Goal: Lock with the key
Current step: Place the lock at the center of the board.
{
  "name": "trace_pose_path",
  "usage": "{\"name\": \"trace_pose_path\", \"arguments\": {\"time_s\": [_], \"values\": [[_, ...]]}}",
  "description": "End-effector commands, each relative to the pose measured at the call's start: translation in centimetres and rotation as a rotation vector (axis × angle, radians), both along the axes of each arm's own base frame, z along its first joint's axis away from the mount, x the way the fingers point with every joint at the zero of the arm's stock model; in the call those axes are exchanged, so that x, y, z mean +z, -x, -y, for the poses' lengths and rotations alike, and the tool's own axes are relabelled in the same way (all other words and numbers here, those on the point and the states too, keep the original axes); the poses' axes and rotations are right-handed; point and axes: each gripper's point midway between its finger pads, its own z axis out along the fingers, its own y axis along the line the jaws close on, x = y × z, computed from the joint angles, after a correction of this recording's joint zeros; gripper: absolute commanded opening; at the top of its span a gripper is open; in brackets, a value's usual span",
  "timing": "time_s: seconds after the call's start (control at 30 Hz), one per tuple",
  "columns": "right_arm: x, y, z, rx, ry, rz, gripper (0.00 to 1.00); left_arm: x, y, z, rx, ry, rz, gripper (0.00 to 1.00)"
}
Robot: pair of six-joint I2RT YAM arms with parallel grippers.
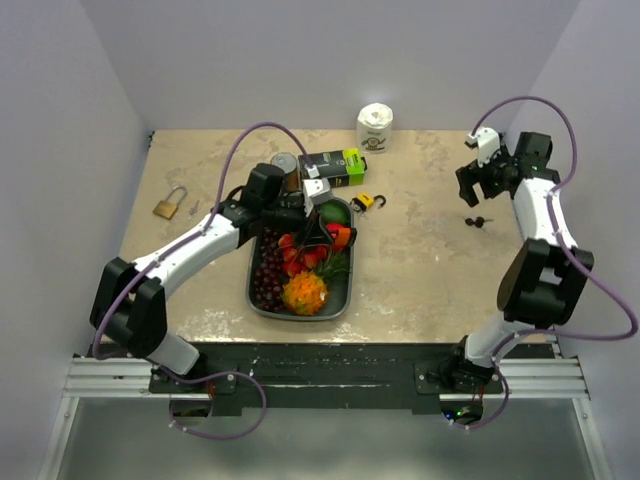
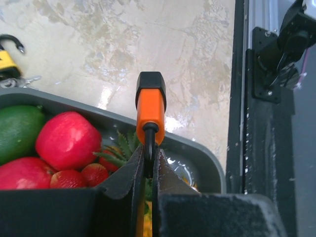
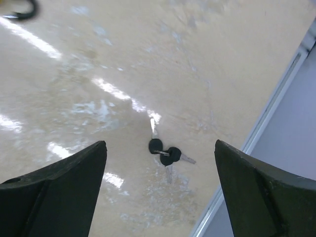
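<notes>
Three eyes on my table: one high behind me, one on each wrist.

The top camera looks down and forward from behind my bases, taking in the whole table and both arms. My left wrist camera sits close, sighting along my left gripper, closed on an orange handle, over the tray rim; the yellow padlock at its corner also shows from above. My right wrist camera hangs higher, facing down between the spread right gripper at the keys, which the top view shares.
</notes>
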Motion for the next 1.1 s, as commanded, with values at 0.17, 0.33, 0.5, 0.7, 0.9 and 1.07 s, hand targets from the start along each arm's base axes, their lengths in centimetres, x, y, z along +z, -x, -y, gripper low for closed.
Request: {"name": "trace_pose_path", "arguments": {"time_s": [0.17, 0.33, 0.5, 0.7, 0.9, 1.07], "values": [[9.7, 11.2, -16.5, 0.616, -0.075, 0.307, 0.98, 4.3, 0.8, 4.8, 0.014, 0.086, -0.317, 0.00], [13.2, 15.6, -23.4, 0.778, -0.109, 0.502, 0.98, 4.2, 2.3, 4.9, 0.000, 0.096, -0.468, 0.00], [13.2, 19.6, -27.3, 0.945, -0.099, 0.522, 0.96, 4.5, 2.5, 4.9, 0.033, 0.115, -0.523, 0.00], [11.6, 21.1, -30.4, 1.052, -0.038, 0.511, 0.91, 4.4, 2.8, 5.1, 0.036, 0.115, -0.533, 0.00], [9.7, 20.6, -31.4, 1.055, 0.062, 0.502, 0.84, 4.4, 2.9, 5.0, 0.044, 0.116, -0.532, 0.00], [8.4, 19.8, -31.5, 1.044, 0.118, 0.505, 0.79, 4.5, 3.0, 5.0, 0.044, 0.118, -0.526, 0.00]]}}
